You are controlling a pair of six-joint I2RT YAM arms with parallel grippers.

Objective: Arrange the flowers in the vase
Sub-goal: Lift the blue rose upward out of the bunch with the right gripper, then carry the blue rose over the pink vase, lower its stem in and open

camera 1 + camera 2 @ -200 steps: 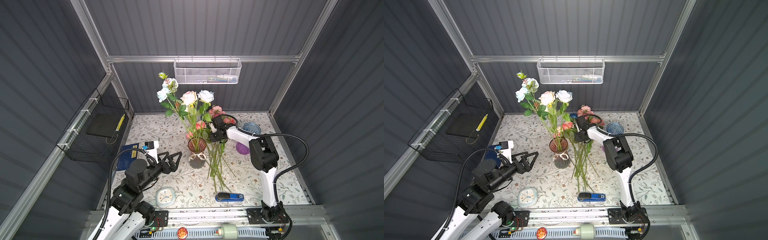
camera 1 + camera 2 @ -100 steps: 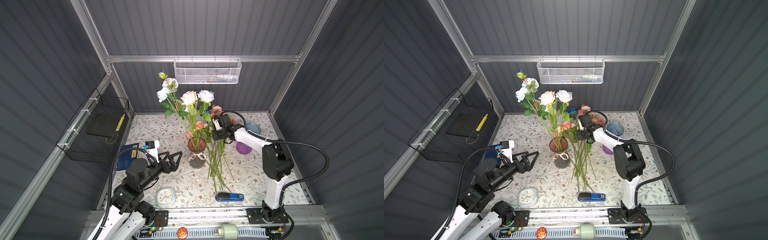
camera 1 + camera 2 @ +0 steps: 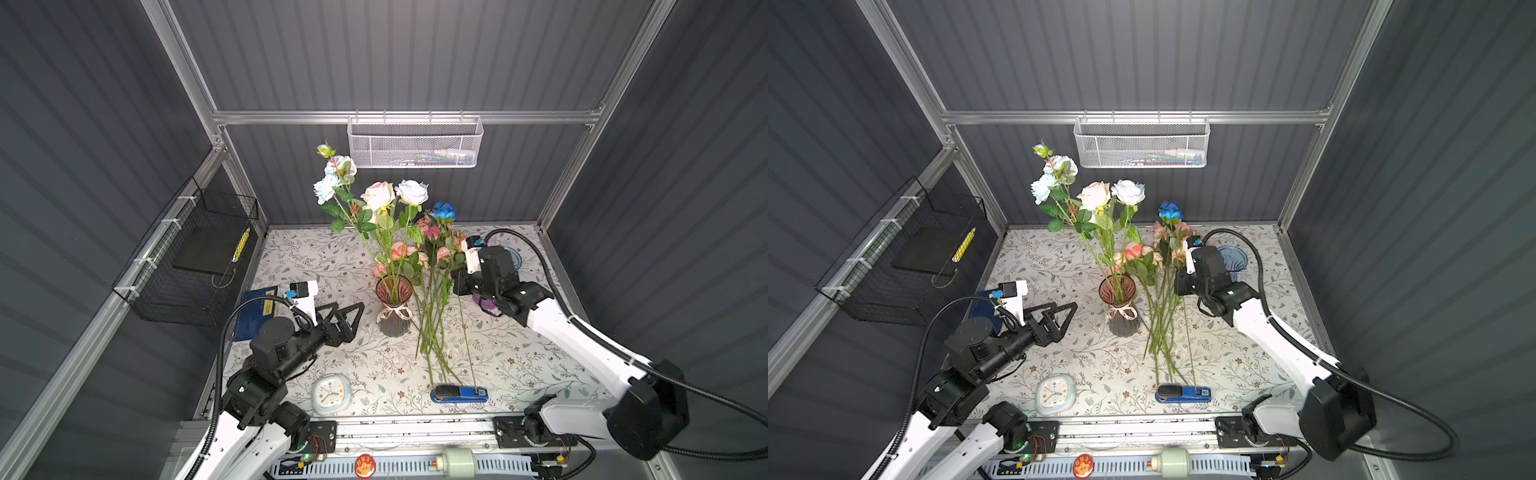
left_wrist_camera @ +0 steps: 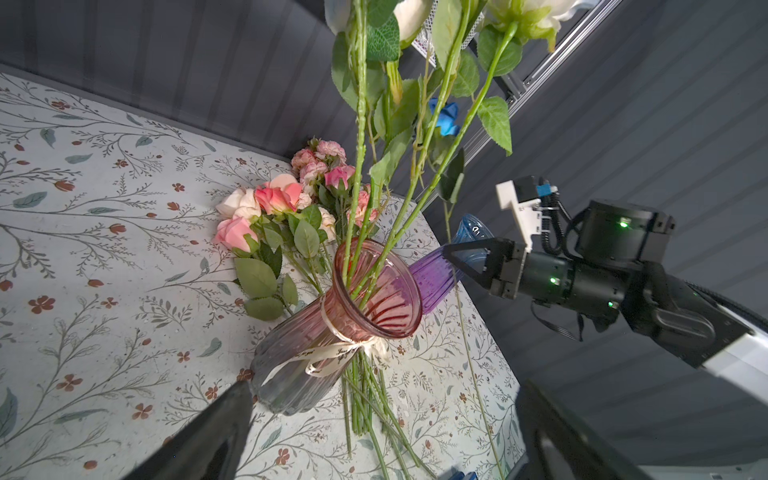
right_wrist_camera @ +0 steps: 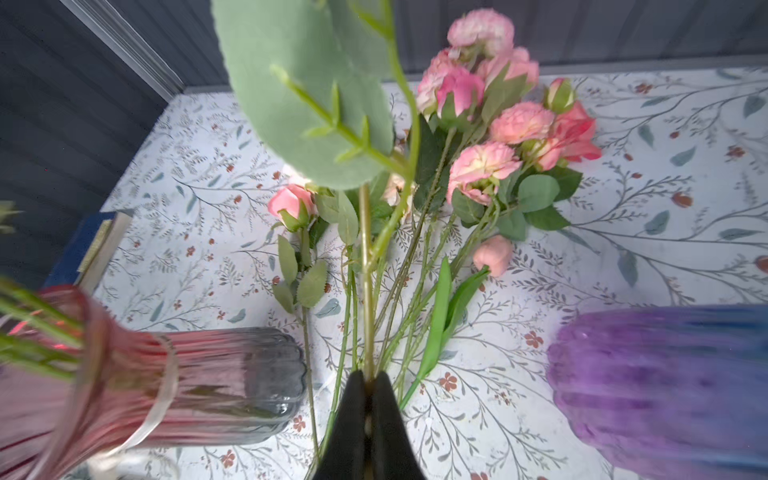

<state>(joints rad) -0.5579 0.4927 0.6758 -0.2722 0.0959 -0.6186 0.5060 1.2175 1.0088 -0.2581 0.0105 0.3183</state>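
A pink-to-grey glass vase stands mid-table holding white, peach and pale blue roses. More flowers, pink ones, lie on the table right of it. My right gripper is shut on the thin stem of a dark blue rose, which rises above the lying bunch. My left gripper hovers open left of the vase, holding nothing.
A purple and blue glass vase sits just behind my right gripper. A clock and a blue stapler lie near the front edge, a blue book at the left. Wire baskets hang on the left wall and the back rail.
My right gripper has closed on the stem and drawn back to the right, lifting the dark blue rose into view. The left arm has not moved.
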